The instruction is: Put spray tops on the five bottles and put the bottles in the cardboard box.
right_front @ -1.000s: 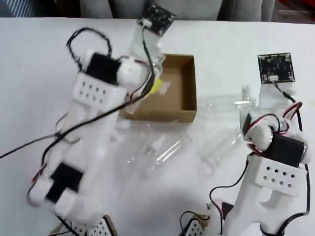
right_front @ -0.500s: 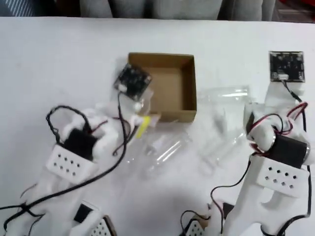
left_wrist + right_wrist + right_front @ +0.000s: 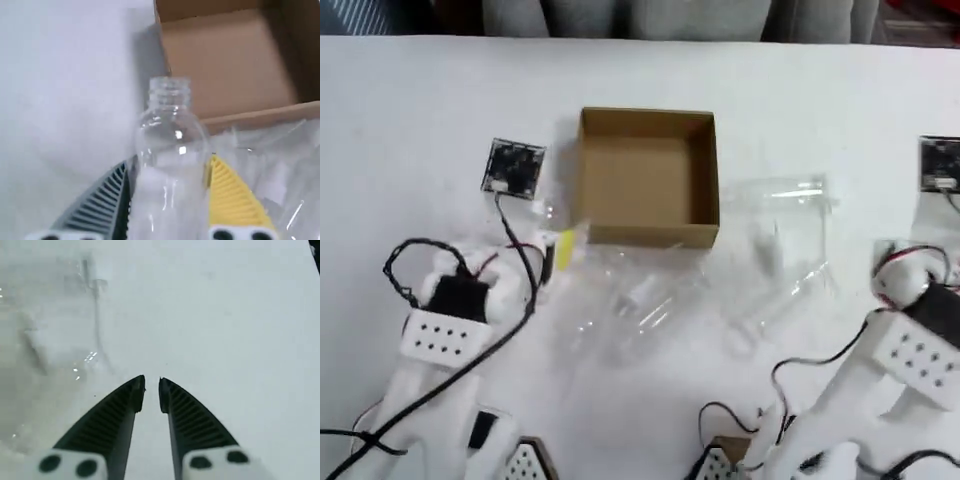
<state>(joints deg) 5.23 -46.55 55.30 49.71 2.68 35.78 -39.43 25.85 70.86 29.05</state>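
No lettering, number or sign can be read anywhere (the cardboard box (image 3: 650, 236) shows plain brown walls).

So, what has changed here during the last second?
The left gripper pulled back from over the cardboard box to beside its near left corner, shut on an uncapped bottle. The right gripper swung right, away from the loose bottles. The box and loose bottles stayed put.

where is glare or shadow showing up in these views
High view: white glints on the clear bottles beside the cardboard box. Left wrist view: two small highlights on the bottle in the left gripper, and a grey shadow on the table beside the box wall. Right wrist view: faint sparkles on clear plastic.
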